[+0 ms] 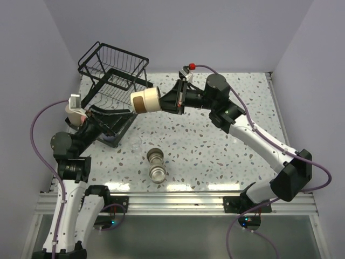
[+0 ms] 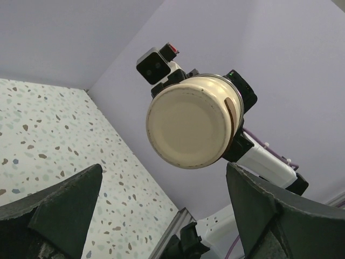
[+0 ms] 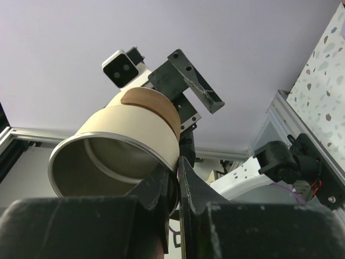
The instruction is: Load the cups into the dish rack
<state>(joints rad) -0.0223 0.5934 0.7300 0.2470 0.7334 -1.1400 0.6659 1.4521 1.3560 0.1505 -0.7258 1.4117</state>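
Midair, tan cup [image 1: 145, 100] horizontal, base leftward

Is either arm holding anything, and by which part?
The right pincer grips the tan round cup by its rim, one finger inside, one outside; the left pincer is open, empty.

Speckled white table [image 1: 207, 156] hemmed by plain lavender walls [image 1: 188, 32], evenly lit
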